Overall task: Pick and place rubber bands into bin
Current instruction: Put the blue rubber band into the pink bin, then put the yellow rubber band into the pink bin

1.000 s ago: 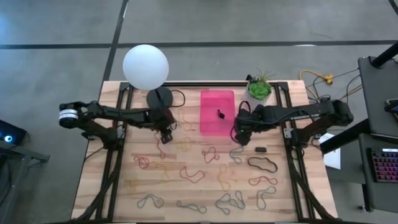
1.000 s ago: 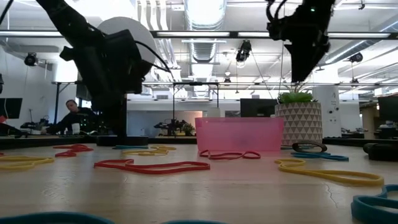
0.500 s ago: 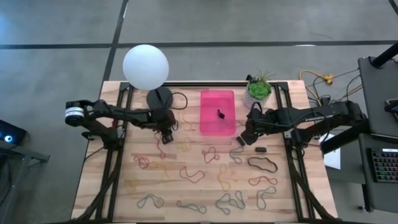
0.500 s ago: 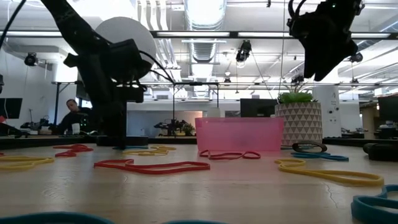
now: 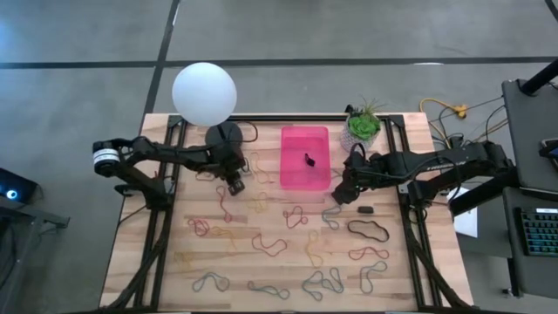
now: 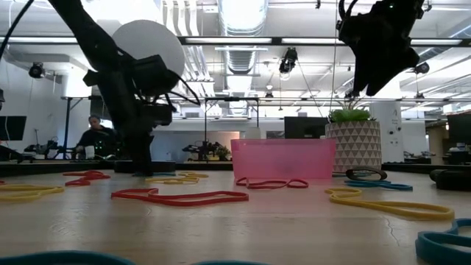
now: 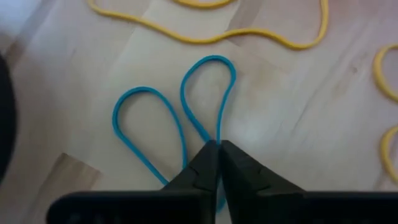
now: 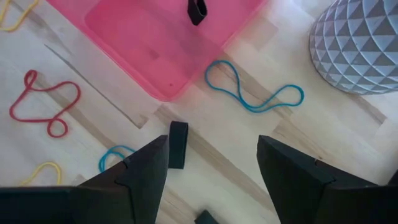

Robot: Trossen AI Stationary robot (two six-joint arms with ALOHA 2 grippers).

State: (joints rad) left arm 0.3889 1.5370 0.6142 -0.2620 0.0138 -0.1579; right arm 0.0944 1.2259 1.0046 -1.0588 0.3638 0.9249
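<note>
Bands (image 5: 261, 242) are lying scattered over the table's (image 5: 131, 262) near half. Farther back, the left gripper (image 7: 217, 149) is pinching a blue band (image 7: 208, 93) with its fingers closed, just in front of the lamp (image 5: 204, 94). The right gripper (image 8: 211, 162) is hovering spread wide beside the bin (image 5: 304, 157), which is holding one black band (image 8: 197, 10).

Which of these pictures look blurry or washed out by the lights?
Low view: the nearest rubber bands are out of focus, and ceiling lights glare white behind the lamp globe. Left wrist view: the shut left gripper and the blue band look soft. High view: evenly lit and sharp.
</note>
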